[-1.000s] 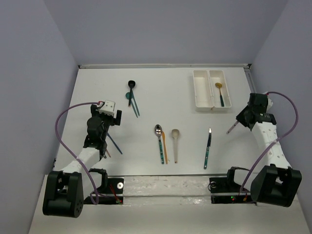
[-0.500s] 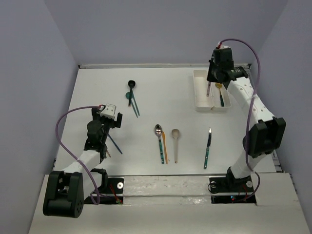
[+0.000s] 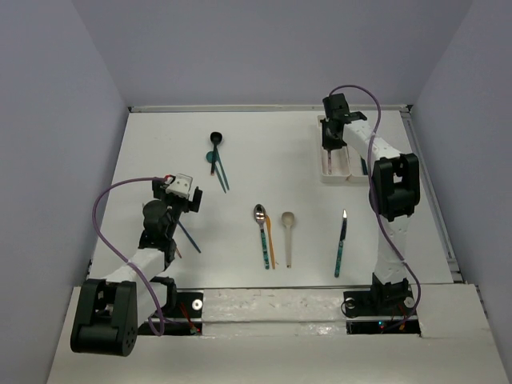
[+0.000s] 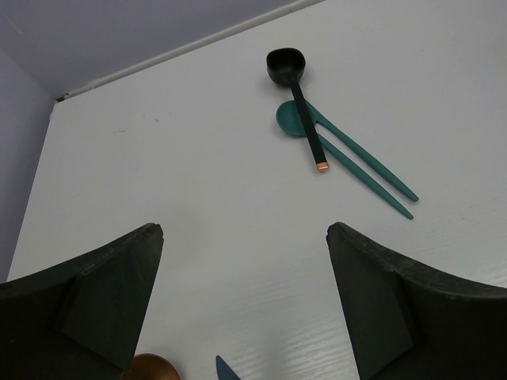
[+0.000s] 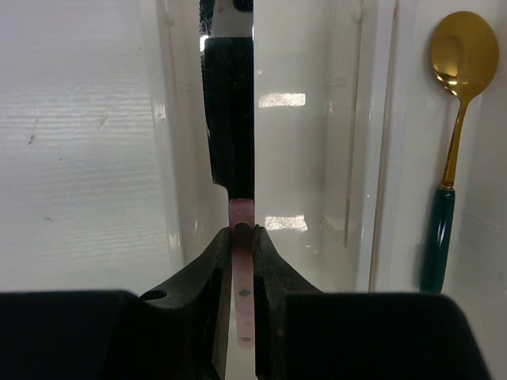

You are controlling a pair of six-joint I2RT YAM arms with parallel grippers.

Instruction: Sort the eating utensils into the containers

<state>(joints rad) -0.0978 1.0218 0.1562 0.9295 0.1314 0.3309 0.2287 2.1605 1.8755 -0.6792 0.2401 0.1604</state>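
White tabletop (image 3: 264, 152); black ladle (image 4: 286, 63) overlapping teal spoon (image 4: 283, 120).

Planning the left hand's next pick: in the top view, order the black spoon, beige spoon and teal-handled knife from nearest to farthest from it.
From the left hand:
1. black spoon, just beyond it, slightly right.
2. beige spoon, to its right, near the middle.
3. teal-handled knife, farther right still.

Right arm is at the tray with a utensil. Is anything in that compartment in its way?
Nothing visible does. The right gripper holds a pink-handled utensil over one compartment of the tray, and the floor there is bare. The only spoon in the tray lies in the neighbouring compartment.
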